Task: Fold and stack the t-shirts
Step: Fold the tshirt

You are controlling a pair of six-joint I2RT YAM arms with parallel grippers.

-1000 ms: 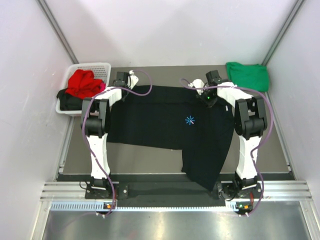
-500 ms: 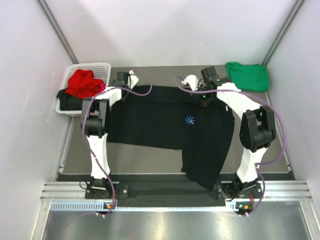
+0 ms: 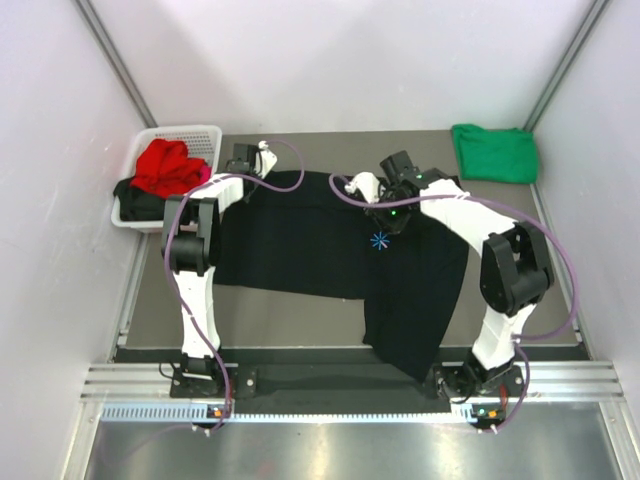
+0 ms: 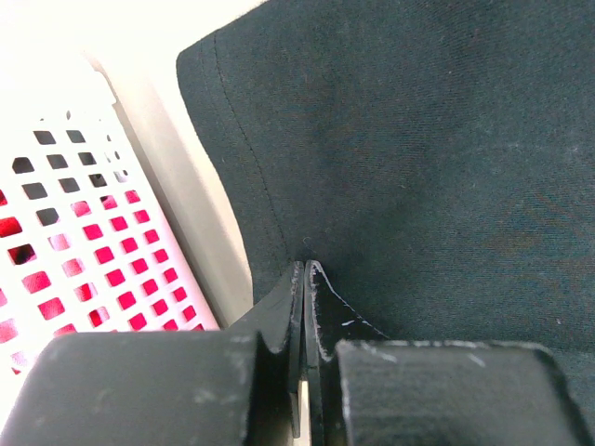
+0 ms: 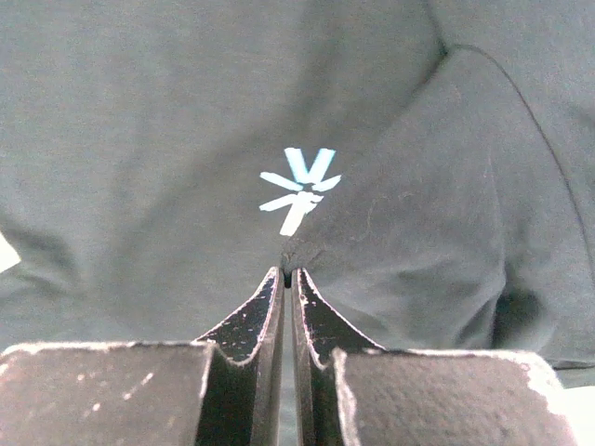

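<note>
A large black t-shirt [image 3: 300, 240] lies spread on the table, its lower right part hanging over the near edge. My left gripper [image 3: 252, 190] is shut on the cloth by the shirt's far left hem [image 4: 279, 139], next to the basket. My right gripper [image 3: 385, 222] is shut on a pinched fold of the same shirt [image 5: 418, 232], held just behind the small blue chest mark [image 5: 299, 189]. That fold does not cover the mark. A folded green t-shirt [image 3: 495, 152] rests at the far right corner. Red [image 3: 165, 165] and black [image 3: 135, 200] t-shirts sit in the basket.
The white lattice basket [image 3: 200, 135] stands at the far left, its wall [image 4: 56, 214] close beside my left gripper. White walls enclose the table on three sides. A metal rail runs along the near edge at the arm bases.
My right gripper has carried the shirt's far right edge leftward and nearer, from a little behind and right of the blue mark to just above it. The left arm has stayed still.
</note>
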